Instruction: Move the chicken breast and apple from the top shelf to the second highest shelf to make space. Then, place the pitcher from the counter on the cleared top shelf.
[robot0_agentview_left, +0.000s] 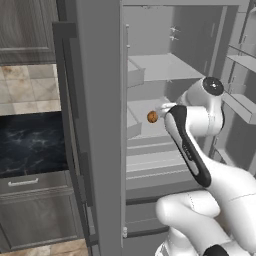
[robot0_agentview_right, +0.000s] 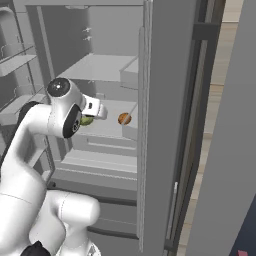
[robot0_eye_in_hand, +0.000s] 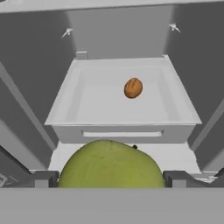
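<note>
The gripper (robot0_eye_in_hand: 112, 180) grasps the apple (robot0_eye_in_hand: 111, 164) inside the fridge, near the chicken breast (robot0_eye_in_hand: 133, 88) resting farther back.

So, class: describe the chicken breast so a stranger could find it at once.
Look inside the open grey fridge, at the second highest shelf. The chicken breast sits alone there, a small orange-brown lumpy ball, unlike the smooth yellow-green apple between the jaws.

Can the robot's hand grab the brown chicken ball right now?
Probably not yet. The hand is already shut on the apple, so it has no room for the chicken, which sits apart, farther back on the shelf.
</note>
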